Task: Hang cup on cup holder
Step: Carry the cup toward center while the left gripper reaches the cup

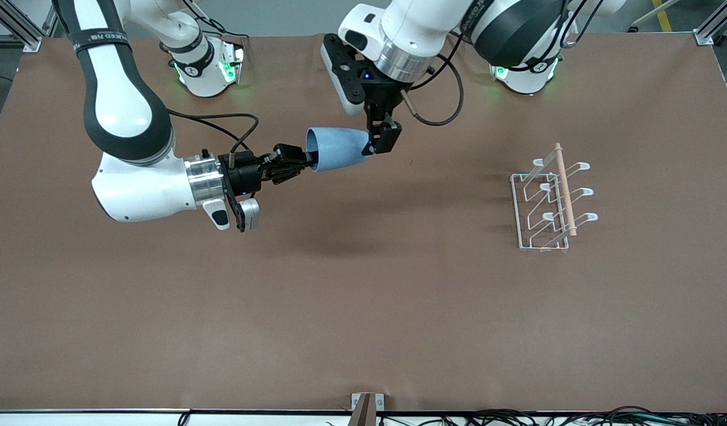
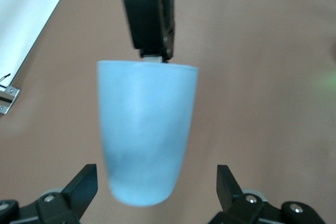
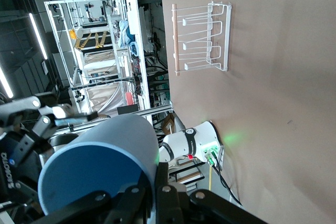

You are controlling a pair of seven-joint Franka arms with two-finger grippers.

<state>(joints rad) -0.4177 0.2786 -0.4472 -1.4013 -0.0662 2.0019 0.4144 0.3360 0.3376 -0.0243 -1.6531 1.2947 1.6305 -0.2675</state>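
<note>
The light-blue cup (image 1: 340,149) is held on its side in the air over the table's middle, toward the robots' bases. My right gripper (image 1: 301,161) is shut on its rim, one finger inside and one outside, as the right wrist view (image 3: 157,184) shows with the cup (image 3: 100,166). My left gripper (image 1: 380,139) is open at the cup's base. In the left wrist view the cup (image 2: 144,140) sits between its fingertips (image 2: 84,182), apart from both. The white wire cup holder (image 1: 547,201) with its wooden dowel (image 1: 565,189) stands toward the left arm's end and shows in the right wrist view (image 3: 202,38).
The brown table (image 1: 363,307) bears only the cup holder. A cable loops from the left wrist (image 1: 440,100) and another from the right wrist (image 1: 233,127). A small bracket (image 1: 366,405) sits at the table edge nearest the front camera.
</note>
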